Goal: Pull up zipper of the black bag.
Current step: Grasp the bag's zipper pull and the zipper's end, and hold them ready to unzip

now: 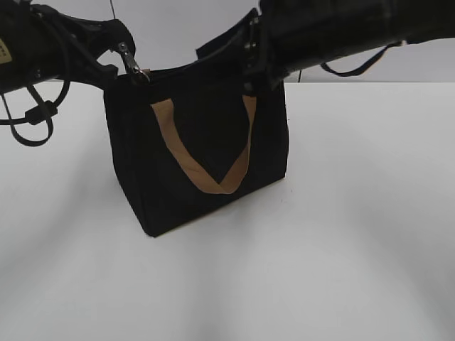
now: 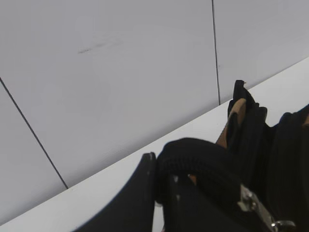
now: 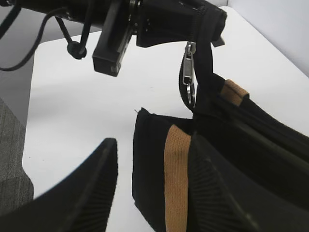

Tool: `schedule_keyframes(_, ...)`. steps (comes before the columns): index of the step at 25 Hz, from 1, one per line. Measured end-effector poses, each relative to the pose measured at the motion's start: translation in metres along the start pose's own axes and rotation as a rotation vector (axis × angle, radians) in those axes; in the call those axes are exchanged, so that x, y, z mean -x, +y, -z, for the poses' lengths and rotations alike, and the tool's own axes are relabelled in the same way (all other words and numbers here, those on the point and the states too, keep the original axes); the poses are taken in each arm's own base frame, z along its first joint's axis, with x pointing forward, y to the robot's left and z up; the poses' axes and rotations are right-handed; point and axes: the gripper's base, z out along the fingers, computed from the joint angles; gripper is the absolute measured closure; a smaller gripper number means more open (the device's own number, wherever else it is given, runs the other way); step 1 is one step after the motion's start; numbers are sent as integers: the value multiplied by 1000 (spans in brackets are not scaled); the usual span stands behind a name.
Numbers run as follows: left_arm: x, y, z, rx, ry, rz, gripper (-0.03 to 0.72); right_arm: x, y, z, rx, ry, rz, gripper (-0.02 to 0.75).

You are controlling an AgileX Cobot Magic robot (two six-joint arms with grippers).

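The boxy black fabric bag stands on the white table, the left claw clamped on fabric beside its dangling silvery zipper pull, the right claw apart over the middle of the bag's top, so the zipping step appears pending, calling for gripping the pull.

The black bag stands on the white bench. Left hand at its zipper; right hand over the middle of its top.

Even, bright overhead light, soft diffuse shadows on the white table, black bag almost detail-less in the dark fabric, near end effector fingers blurred, slight overall softness
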Motion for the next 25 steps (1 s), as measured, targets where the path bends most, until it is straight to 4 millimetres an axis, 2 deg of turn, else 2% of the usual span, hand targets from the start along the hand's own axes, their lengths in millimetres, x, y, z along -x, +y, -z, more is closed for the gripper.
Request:
schedule_keyframes(5,0,0,0,0,2,0,678,1,-9,-43,52,29,43,374)
schedule_keyframes(9,0,0,0,-1,2,-1,678,4,-15,-67,64,29,66,374)
schedule_keyframes(17,0,0,0,-1,2,-2,678,6,-30,-86,27,18,62,384)
schedule_keyframes(22,0,0,0,-1,3,-2,678,4,-34,-90,12,17,35,470)
schedule_keyframes(25,0,0,0,-1,3,-2,678,-1,-36,-94,11,25,24,498)
